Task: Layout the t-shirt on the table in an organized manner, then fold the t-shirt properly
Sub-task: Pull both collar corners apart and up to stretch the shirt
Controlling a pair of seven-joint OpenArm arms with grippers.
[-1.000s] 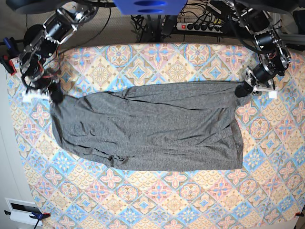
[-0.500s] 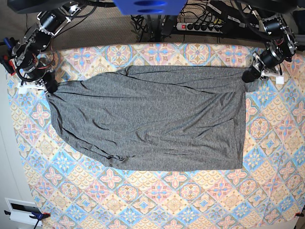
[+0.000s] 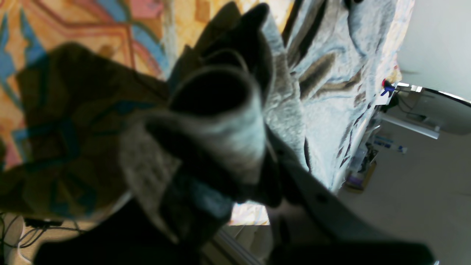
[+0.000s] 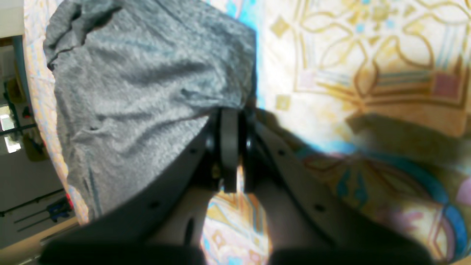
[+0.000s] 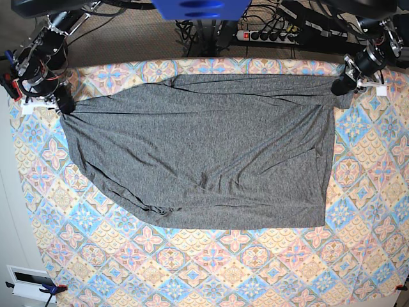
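Lying spread across the middle of the counter (image 5: pixel 211 275), the dark heather-grey t-shirt (image 5: pixel 198 153) reaches from near the left edge to near the right edge, its far hem drawn almost straight just short of the far edge of the patterned cloth. The near hem sits well back from the near edge, with diagonal creases running through the middle and a small bunch of folds at its near-left part.

The left tool (image 5: pixel 339 86) is at the far right corner of the counter in the base view, its jaws together and clamped on the garment's far-right corner; the left wrist view shows a roll of grey fabric bunched against the dark fingers (image 3: pixel 279 184). The right tool (image 5: pixel 64 105) is near the far left corner, jaws pressed together on the shirt's far-left corner; the right wrist view shows the two black fingers (image 4: pixel 230 147) closed at the cloth's edge, with grey fabric (image 4: pixel 140 95) stretching away from them over the tile pattern.

Compared with a second ago, both tools have moved toward the far edge of the counter and farther apart, carrying the upper hem with them. The shirt then covered a shorter band with its upper edge sagging in the middle; now more of it is unfolded and that edge is taut. The near hem has stayed in about the same place.
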